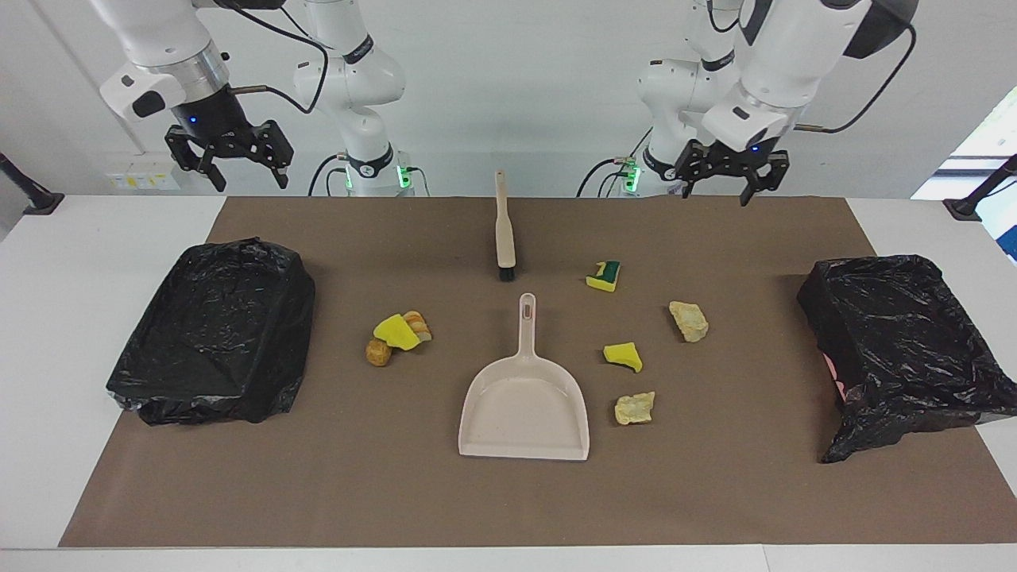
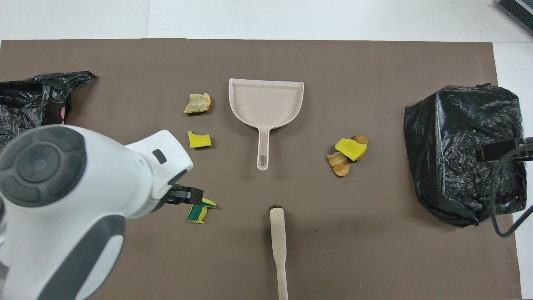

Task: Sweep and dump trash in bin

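Both tools are spread wide and hold nothing: the left tool (image 1: 731, 181) is up in the air, the right tool (image 1: 229, 161) waits. The trash (image 1: 622, 355) lies on the brown mat (image 1: 397, 492) around the dustpan (image 1: 524, 401) (none in it).

Glossy crinkled plastic bin liners (image 1: 214, 318); smooth plastic dustpan (image 1: 524, 409); matt paper mat (image 1: 508, 492).

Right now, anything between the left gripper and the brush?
Nothing visible. The open left gripper hangs high above the mat. The brush lies on bare mat toward the middle. The green-backed sponge lies roughly beneath the gripper.
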`<state>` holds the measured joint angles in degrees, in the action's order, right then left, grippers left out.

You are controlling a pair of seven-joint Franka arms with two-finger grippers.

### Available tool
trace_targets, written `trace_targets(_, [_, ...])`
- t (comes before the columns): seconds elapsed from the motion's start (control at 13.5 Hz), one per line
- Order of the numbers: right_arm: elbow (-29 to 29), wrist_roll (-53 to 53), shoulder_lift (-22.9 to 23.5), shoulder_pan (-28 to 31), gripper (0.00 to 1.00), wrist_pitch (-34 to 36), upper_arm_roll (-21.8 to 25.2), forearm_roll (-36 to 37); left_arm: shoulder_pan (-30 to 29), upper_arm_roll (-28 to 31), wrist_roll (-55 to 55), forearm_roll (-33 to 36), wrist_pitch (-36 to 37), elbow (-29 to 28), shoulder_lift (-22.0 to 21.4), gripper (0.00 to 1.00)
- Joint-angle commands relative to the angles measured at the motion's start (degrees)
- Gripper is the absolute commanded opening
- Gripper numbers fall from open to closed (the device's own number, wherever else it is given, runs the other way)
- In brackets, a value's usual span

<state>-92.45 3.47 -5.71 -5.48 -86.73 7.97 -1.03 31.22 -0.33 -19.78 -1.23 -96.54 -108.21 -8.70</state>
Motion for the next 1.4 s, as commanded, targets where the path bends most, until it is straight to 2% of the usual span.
trace_targets(0.0, [-1.42,1.18,-1.41,0.65,1.0,0.24,-0.41,-0.19,5.59,0.94,-5.68,0.0,-5.22,-6.56,-2.9,1.0])
trace_targets(0.37, [-1.42,1.18,-1.32,0.74,1.0,0.42,-0.41,-0.11,15.0,0.94,-14.66,-0.7,-12.44,-12.37,-2.19,1.0])
trace_targets(0.59, [-1.33,1.01,-1.32,0.65,1.0,0.33,-0.5,-0.11,21.84,0.94,-20.1,-0.71,-16.38,-13.43,2.54,1.0])
trace_targets(0.81, [-1.33,1.1,-1.32,0.3,1.0,0.33,-0.59,-0.28,27.39,0.94,-23.36,-2.9,-22.27,-16.59,4.56,1.0])
trace_targets(1.03, [-1.77,1.19,-1.67,-0.06,1.0,0.33,-1.03,-0.11,30.74,0.94,-26.53,-2.9,-27.99,-18.44,7.55,1.0])
trace_targets(1.26, [-2.21,0.48,-2.11,-0.05,1.0,1.29,-1.03,-0.28,32.49,0.85,-27.32,-3.34,-28.52,-20.2,7.91,1.0])
trace_targets(1.33, [-2.12,0.48,-2.11,-0.14,1.0,2.78,-1.2,-0.28,33.98,0.94,-28.46,-3.52,-28.7,-20.46,9.22,1.0])
